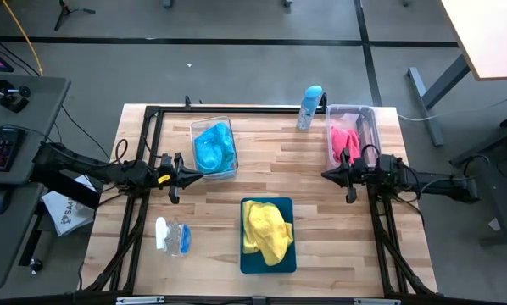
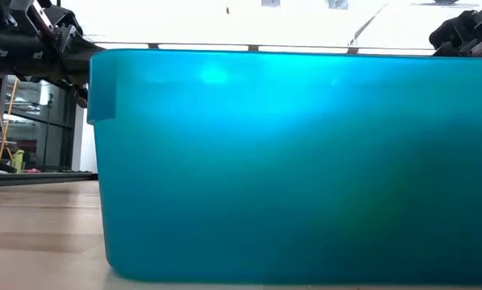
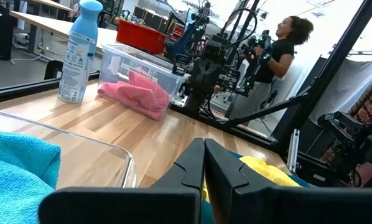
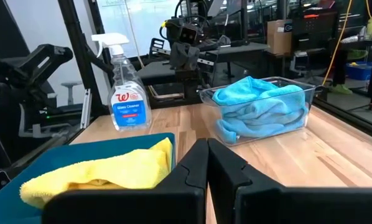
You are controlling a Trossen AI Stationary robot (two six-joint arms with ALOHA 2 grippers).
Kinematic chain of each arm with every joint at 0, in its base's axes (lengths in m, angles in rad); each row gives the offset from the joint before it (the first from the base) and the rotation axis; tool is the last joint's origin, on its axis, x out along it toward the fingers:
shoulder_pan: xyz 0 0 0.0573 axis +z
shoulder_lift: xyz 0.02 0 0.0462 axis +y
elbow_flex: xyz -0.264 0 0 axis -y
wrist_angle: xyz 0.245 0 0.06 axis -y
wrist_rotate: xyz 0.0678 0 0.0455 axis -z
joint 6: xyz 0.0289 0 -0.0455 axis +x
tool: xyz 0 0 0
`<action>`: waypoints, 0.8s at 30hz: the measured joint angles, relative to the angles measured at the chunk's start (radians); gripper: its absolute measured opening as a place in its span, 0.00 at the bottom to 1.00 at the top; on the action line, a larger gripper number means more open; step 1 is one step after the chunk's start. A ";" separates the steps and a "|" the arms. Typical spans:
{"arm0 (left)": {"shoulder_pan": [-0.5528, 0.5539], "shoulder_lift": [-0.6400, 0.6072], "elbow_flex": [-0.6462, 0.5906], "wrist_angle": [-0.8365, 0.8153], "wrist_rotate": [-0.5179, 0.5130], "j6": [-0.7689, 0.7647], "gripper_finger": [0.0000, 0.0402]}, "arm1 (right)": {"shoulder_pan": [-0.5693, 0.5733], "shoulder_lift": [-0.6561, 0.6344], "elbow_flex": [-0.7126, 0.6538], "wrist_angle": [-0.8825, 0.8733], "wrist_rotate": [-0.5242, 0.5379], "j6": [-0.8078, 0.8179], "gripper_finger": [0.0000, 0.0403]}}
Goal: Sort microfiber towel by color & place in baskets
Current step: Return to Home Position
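Note:
Blue towels (image 1: 214,147) fill the clear bin (image 1: 229,125) at the table's far left; they also show in the right wrist view (image 4: 260,109). Pink towels (image 1: 345,142) lie in the clear bin (image 1: 369,114) at the far right, seen too from the left wrist (image 3: 136,92). A yellow towel (image 1: 266,230) is bunched on the dark-teal tray (image 1: 286,261) near the front middle. My left gripper (image 1: 201,175) hovers shut beside the blue bin's near end. My right gripper (image 1: 325,174) hovers shut just near of the pink bin. Neither touches anything.
A spray bottle with a light-blue cap (image 1: 309,107) stands at the far edge between the bins. A clear glass-cleaner bottle (image 1: 172,236) stands on the table's near left. The teal tray wall (image 2: 289,161) blocks the low view. A person (image 3: 279,56) stands beyond the table's right side.

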State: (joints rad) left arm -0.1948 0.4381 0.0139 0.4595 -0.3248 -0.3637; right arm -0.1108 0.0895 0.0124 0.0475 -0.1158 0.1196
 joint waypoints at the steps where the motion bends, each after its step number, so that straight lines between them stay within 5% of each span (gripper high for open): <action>1: 0.000 0.000 0.000 0.000 0.000 0.000 0.00 | 0.000 0.000 0.000 0.000 0.000 0.001 0.00; 24: 0.000 0.000 0.000 0.000 0.000 0.000 0.00 | 0.022 -0.010 -0.003 -0.022 0.002 -0.203 0.00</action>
State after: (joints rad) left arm -0.1949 0.4381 0.0141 0.4597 -0.3252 -0.3637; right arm -0.0887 0.0791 0.0097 0.0257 -0.1135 -0.0831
